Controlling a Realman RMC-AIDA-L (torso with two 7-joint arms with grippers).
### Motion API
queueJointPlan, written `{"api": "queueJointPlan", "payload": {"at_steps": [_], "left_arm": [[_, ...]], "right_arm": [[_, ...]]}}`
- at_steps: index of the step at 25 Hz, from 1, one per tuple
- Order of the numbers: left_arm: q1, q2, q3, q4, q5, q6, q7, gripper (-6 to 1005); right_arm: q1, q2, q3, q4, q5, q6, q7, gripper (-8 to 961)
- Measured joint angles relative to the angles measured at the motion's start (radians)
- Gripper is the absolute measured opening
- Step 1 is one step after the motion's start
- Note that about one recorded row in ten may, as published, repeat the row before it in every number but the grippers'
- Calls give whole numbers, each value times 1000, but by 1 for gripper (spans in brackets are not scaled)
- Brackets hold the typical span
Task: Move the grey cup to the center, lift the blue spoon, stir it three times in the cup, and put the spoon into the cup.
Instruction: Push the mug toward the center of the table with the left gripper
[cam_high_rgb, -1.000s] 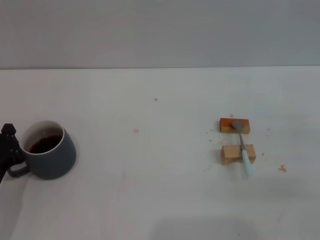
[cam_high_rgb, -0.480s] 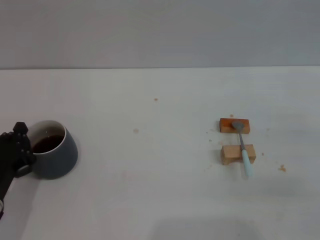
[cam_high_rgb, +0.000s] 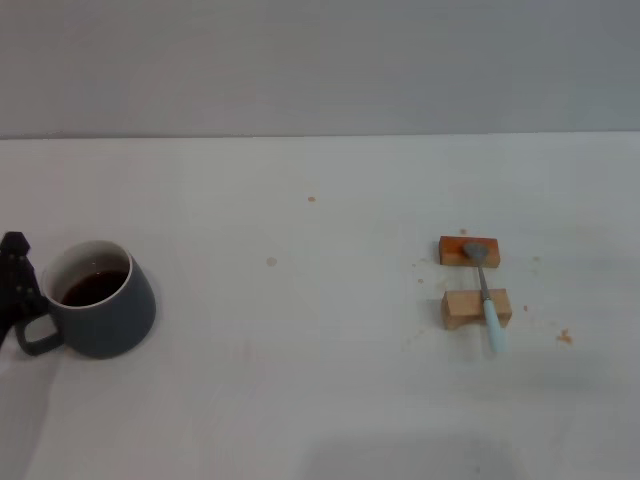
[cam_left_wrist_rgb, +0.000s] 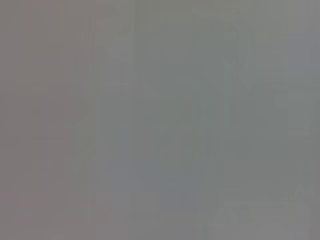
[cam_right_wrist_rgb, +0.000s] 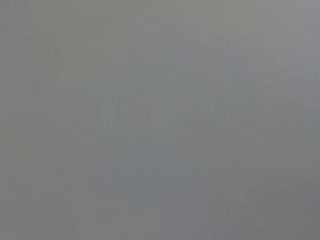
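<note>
While your left gripper (cam_high_rgb: 15, 285) sits at the near-left edge of the head view, only a dark part of it shows, so you cannot tell whether it is open or clamped. Just beside it, on the side toward the table's middle, stands the squat dark blue-grey ceramic cup (cam_high_rgb: 100, 300), wider at the base, white inside and holding dark liquid; its loop handle points back at the gripper and looks to touch or nearly touch it, though you cannot tell whether the handle is actually held. Well apart from the gripper, far across the white table (cam_high_rgb: 300, 380) to the right, lies the slim spoon with a silver metal bowl and pale light-blue handle (cam_high_rgb: 484, 295). Its bowl rests on a small orange-brown wooden block (cam_high_rgb: 469, 251), its neck crosses a lighter tan wooden block (cam_high_rgb: 476, 308) nearer you, and the handle end juts past that block toward the near edge. Your right gripper does not appear in the head view, and both wrist views give you only a flat grey field.
</note>
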Motion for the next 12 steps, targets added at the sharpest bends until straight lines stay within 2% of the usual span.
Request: {"api": "queueJointPlan", "payload": {"at_steps": [5,6,12], "left_arm": [[-11,0,-46,12,0,-26,5,-2],[-38,0,-64,54,1,-38,11,-2],[-90,-2,-66,136,1,-40,18,-2]], "right_arm": [[0,0,0,1,0,1,0,787],[-1,0,0,2,0,1,0,787],[-6,0,-4,11,0,-1,0,787]]}}
